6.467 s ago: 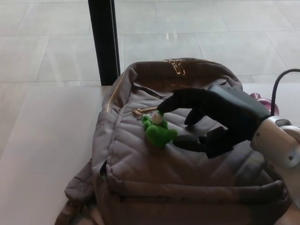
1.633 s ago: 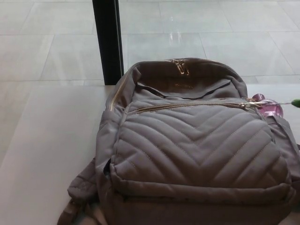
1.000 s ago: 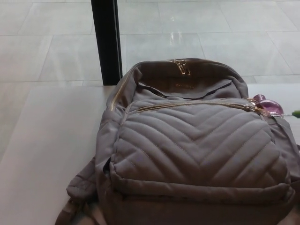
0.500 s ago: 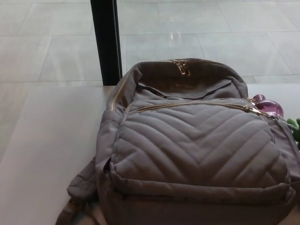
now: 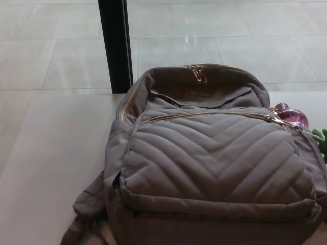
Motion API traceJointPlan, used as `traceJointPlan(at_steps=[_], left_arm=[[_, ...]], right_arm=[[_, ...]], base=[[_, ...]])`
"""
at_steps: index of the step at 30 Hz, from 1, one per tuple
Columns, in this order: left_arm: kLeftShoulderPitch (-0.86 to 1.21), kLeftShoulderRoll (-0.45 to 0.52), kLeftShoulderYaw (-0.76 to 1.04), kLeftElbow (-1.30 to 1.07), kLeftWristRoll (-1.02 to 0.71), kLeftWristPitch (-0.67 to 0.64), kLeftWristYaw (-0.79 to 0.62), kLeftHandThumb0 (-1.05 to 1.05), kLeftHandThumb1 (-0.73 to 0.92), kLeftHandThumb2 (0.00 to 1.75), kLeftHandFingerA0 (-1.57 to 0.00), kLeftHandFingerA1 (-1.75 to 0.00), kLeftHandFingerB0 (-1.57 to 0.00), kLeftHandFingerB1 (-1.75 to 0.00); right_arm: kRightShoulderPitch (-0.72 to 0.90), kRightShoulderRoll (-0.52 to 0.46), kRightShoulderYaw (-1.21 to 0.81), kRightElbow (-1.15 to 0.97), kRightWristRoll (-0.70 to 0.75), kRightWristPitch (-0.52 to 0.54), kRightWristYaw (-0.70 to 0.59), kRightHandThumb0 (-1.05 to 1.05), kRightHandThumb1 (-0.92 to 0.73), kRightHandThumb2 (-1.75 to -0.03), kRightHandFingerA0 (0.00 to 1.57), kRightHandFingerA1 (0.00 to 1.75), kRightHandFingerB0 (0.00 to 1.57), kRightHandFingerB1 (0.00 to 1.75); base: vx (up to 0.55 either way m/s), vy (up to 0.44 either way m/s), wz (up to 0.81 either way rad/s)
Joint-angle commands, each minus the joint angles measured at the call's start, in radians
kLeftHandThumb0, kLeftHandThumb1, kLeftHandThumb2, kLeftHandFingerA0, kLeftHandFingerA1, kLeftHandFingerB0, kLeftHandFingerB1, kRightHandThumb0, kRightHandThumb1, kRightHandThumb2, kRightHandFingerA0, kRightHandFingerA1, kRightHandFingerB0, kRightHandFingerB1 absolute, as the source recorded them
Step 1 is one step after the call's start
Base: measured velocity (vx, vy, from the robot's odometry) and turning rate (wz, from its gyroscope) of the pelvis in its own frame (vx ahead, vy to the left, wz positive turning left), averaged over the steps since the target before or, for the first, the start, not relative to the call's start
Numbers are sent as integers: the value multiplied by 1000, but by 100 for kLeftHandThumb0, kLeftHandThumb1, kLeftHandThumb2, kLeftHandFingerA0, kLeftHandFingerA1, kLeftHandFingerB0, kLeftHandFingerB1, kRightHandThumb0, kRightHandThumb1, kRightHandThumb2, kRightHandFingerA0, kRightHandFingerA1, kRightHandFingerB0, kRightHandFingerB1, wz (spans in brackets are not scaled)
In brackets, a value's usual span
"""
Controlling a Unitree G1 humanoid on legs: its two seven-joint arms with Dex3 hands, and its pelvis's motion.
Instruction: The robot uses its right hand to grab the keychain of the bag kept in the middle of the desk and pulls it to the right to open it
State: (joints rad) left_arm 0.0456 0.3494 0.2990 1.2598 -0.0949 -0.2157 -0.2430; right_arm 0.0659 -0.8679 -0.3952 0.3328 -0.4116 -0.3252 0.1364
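Note:
A grey quilted backpack [image 5: 209, 163] lies flat in the middle of the pale desk [image 5: 46, 168]. Its gold front-pocket zipper [image 5: 204, 114] runs across the upper front, and the zipper pull [image 5: 280, 121] sits at the right end of that track. The green plush keychain [image 5: 321, 136] hangs off the bag's right side, half cut off by the picture's right edge. Neither of my hands shows anywhere in the head view.
A pink, glossy object [image 5: 292, 115] lies on the desk just behind the bag's right shoulder. A black post [image 5: 113, 45] rises behind the desk's far edge, with a tiled floor beyond it. A second gold zipper pull [image 5: 196, 72] sits at the bag's top.
Since 6.5 s ago my right hand has left the picture and the zipper pull and green keychain have gone from the bag's left-middle to its right end. Nothing in view moved in the last half second.

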Motion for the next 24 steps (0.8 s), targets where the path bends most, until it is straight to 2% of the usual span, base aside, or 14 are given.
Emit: traceJointPlan(at_steps=[1, 3, 4, 5, 7, 9, 15, 16, 17, 19, 20, 22, 23, 24], left_arm=[[4, 7, -5, -2, 3, -9, 12, -85, 92, 81, -63, -47, -46, -39], [4, 7, -2, -3, 1, -4, 17, -85, 92, 80, -62, -47, -45, -39], [8, 8, -8, -3, 7, -9, 24, -85, 92, 81, -64, -48, -45, -39], [13, 9, -11, -4, 11, -15, 22, -85, 92, 81, -63, -50, -45, -40], [13, 12, -9, -4, 9, -13, 21, -85, 92, 80, -63, -50, -45, -40], [12, 20, -22, -2, 25, -19, 34, -86, 92, 82, -65, -49, -45, -39], [15, 34, -30, -8, 34, -22, 47, -87, 92, 81, -66, -51, -46, -40], [7, 38, -27, 6, 32, -14, 56, -85, 77, 116, -61, -62, -43, -53], [10, 39, -30, 5, 36, -19, 60, -88, 92, 80, -67, -50, -46, -41], [8, 40, -26, 8, 30, -16, 61, -93, 92, 77, -67, -52, -47, -43], [6, 42, -30, 10, 33, -13, 66, -85, 92, 75, -67, -51, -45, -41], [9, 48, -44, 7, 45, -19, 63, -92, 81, 90, -64, -55, -41, -45], [9, 49, -53, 4, 54, -19, 73, -81, 92, 68, -66, -47, -42, -39], [6, 49, -56, 7, 55, -18, 78, -78, 91, 67, -65, -48, -42, -39]], right_arm=[[71, 159, -439, 422, 364, 210, -247, -74, -49, -87, 6, 58, 0, 34], [78, 157, -496, 520, 402, 253, -271, -61, -50, -84, 32, 65, 4, 45], [93, 154, -515, 579, 416, 225, -272, -41, -44, -92, 88, 102, 0, 47], [103, 151, -549, 669, 460, 230, -251, -53, -50, -81, 118, 115, 12, 47], [88, 141, -598, 767, 510, 283, -237, -45, -62, -58, 120, 112, 24, 38], [87, 155, -628, 844, 547, 307, -201, -34, -61, -58, 94, 108, 73, 72], [142, 183, -555, 854, 484, 304, -19, -41, -64, -58, 59, 79, 51, 58], [146, 181, -533, 854, 469, 277, 39, -44, -66, -58, 60, 82, 51, 56], [147, 180, -523, 856, 460, 264, 57, -46, -65, -60, 57, 79, 51, 55], [146, 178, -514, 862, 454, 253, 80, -46, -64, -58, 58, 79, 51, 54], [143, 173, -491, 867, 435, 251, 102, -51, -49, -86, 52, 76, 38, 59], [150, 170, -460, 863, 414, 230, 120, -52, -61, -58, 55, 77, 37, 48], [153, 171, -447, 867, 408, 199, 143, -51, -59, -58, 53, 74, 34, 45], [156, 173, -444, 866, 417, 176, 169, -59, -45, -85, 54, 75, 30, 54]], base=[[0, 0, 0], [0, 0, 0], [0, 0, 0], [0, 0, 0], [0, 0, 0], [0, 0, 0], [0, 0, 0], [0, 0, 0], [0, 0, 0], [0, 0, 0], [0, 0, 0], [0, 0, 0], [0, 0, 0], [0, 0, 0]])
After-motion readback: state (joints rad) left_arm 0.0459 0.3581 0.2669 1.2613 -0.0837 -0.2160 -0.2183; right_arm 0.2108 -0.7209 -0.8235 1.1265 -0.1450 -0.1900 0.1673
